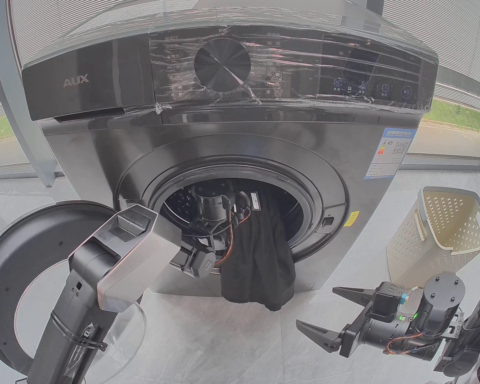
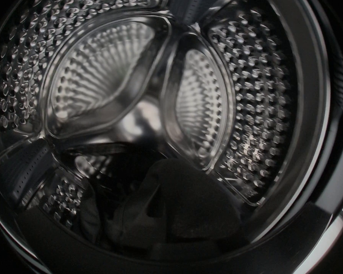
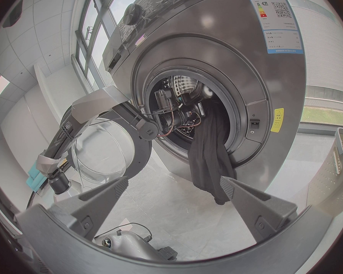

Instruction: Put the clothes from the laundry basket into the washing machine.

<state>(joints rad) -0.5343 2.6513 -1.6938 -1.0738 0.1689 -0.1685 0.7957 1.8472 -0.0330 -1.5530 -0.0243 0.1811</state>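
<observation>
The grey washing machine [image 1: 240, 134] stands with its round door [image 1: 16, 273] swung open to the left. A black garment [image 1: 258, 257] hangs out of the drum mouth over the rim and down the front, also seen as black cloth [image 3: 207, 156] in the right wrist view. My left arm's wrist [image 1: 213, 204] is inside the drum mouth, just left of the garment. Inside the steel drum [image 2: 103, 69], dark clothes [image 2: 186, 206] lie at the bottom. My right gripper [image 1: 316, 306] hangs open and holds nothing, low over the floor to the right of the machine.
A cream perforated laundry basket [image 1: 448, 225] stands on the floor to the right of the machine, just behind my right arm. The open door takes up the floor space on the left. Pale tiled floor lies in front of the machine.
</observation>
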